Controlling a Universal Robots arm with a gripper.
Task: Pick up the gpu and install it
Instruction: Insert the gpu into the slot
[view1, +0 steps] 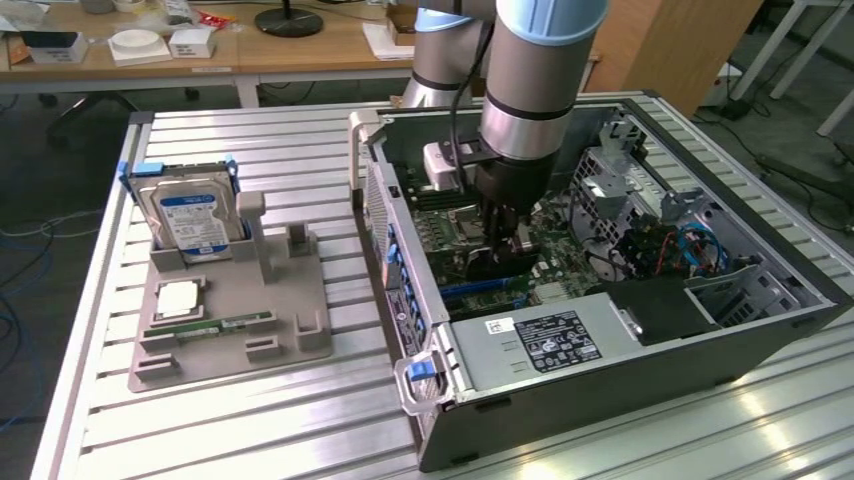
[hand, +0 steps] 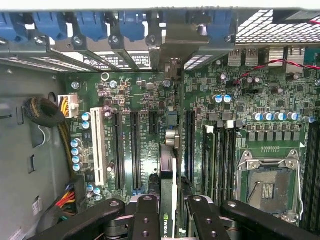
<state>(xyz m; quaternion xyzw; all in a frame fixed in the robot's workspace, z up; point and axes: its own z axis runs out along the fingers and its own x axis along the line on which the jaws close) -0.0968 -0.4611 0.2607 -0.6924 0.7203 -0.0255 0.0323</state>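
- Black claw (hand: 169, 212) fingers sit closest to the wrist camera, clamped on the gpu (hand: 169, 200), a thin dark card held edge-on between them.
- The card stands upright inside the open computer case (view1: 747, 330), directly below the claw, its long axis running along the motherboard (hand: 250, 100) slots.
- Its lower edge appears to meet a slot just beside the long black expansion slots (hand: 134, 150).
- On the table (view1: 267, 420), a grey holder (view1: 280, 330) carries the hard drive (view1: 194, 220).

Ribbed aluminium-profile worktable (view1: 267, 420), silver, catches overhead glare near the exterior view's right. Behind it stands a long light-wood desk (view1: 280, 55) with white boxes (view1: 140, 45) and a black round lamp base (view1: 288, 20). Dark grey floor (view1: 54, 170), loose cables.
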